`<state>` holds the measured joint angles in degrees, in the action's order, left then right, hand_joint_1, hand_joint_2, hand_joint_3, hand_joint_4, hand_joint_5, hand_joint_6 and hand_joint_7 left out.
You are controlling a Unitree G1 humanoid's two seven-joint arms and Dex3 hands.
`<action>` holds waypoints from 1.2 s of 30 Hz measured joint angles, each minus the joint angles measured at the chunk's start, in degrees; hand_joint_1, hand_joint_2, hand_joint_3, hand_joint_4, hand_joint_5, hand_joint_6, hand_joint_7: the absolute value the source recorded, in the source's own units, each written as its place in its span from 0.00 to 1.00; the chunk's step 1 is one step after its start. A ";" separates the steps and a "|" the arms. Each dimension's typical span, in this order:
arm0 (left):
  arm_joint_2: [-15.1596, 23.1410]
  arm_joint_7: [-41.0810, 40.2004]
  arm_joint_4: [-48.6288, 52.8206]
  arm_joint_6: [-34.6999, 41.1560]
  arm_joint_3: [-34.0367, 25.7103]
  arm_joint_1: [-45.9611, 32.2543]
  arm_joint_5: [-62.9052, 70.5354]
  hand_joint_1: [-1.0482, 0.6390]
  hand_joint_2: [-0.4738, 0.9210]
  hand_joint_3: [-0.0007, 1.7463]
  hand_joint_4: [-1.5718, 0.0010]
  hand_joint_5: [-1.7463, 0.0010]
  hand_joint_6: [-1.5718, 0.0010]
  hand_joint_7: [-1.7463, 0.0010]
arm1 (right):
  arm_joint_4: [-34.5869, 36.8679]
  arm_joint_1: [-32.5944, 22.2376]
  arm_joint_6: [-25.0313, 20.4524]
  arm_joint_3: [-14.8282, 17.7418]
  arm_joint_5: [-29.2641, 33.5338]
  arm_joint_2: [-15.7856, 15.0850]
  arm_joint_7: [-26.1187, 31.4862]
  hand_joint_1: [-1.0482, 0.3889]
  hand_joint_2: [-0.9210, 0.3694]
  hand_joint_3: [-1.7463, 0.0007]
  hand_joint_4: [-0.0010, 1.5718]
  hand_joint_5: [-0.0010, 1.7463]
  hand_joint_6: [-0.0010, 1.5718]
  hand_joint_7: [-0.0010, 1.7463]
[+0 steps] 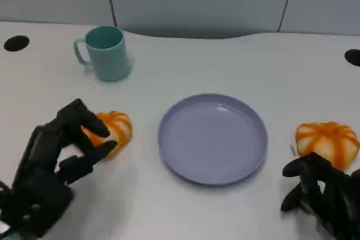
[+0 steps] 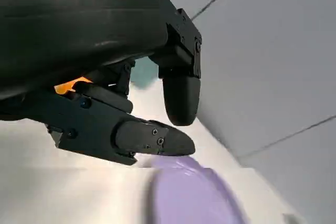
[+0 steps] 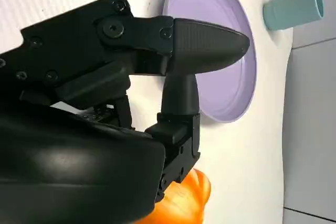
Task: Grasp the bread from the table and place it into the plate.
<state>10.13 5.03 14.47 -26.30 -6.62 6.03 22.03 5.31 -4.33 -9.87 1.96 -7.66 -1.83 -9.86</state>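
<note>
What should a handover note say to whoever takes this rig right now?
Left hand: fingers open and empty, near the left orange striped bread roll, which sits on the white table.
Right hand: open, just short of the second orange striped bread roll.
Round lavender plastic plate sits between the rolls, holding nothing.
Under way: approach to the left roll.
Left: grasp, lift, place on plate.

From the head we look down on the whole table (image 1: 185, 206); our wrist cameras sit close behind each hand, both sharing the central plate (image 1: 212, 137).
</note>
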 measured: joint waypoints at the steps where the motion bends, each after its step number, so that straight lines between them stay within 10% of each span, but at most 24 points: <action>1: 1.59 -1.85 -0.10 0.12 1.10 0.65 4.58 0.24 1.00 0.06 0.70 0.48 0.62 0.74 | 0.00 0.03 0.00 -0.04 0.00 0.13 -0.01 0.52 0.00 0.65 0.35 1.00 0.23 0.97; 4: 7.87 -4.70 -0.70 1.16 6.32 4.36 19.60 0.21 1.00 0.02 0.81 0.80 0.69 0.97 | 0.01 0.05 0.06 -0.15 -0.01 0.49 -0.03 0.52 0.00 0.65 0.35 1.00 0.23 0.97; 9: 15.97 -3.15 1.60 5.63 15.85 14.70 32.32 0.13 1.00 0.02 0.99 0.97 0.90 1.00 | -0.38 -0.25 0.32 -0.83 0.62 0.57 0.82 0.51 0.00 0.66 0.33 1.00 0.24 0.95; 31: 12.37 6.86 42.39 11.24 34.14 39.30 27.17 0.11 0.98 0.00 0.99 0.99 0.96 0.98 | -2.44 -1.07 -1.45 -0.87 0.00 0.74 1.42 0.51 0.00 0.65 0.33 1.00 0.24 0.97; 36: 5.16 1.99 56.79 15.13 36.41 42.89 26.76 0.24 0.92 0.00 0.91 0.96 0.86 0.97 | -3.82 -2.48 -1.49 -0.99 0.29 0.55 1.42 0.50 0.00 0.65 0.36 1.00 0.24 0.97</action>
<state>15.29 7.02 71.26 -11.18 29.79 48.92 48.79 1.50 -6.81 -11.36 0.97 -7.37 -1.28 -8.44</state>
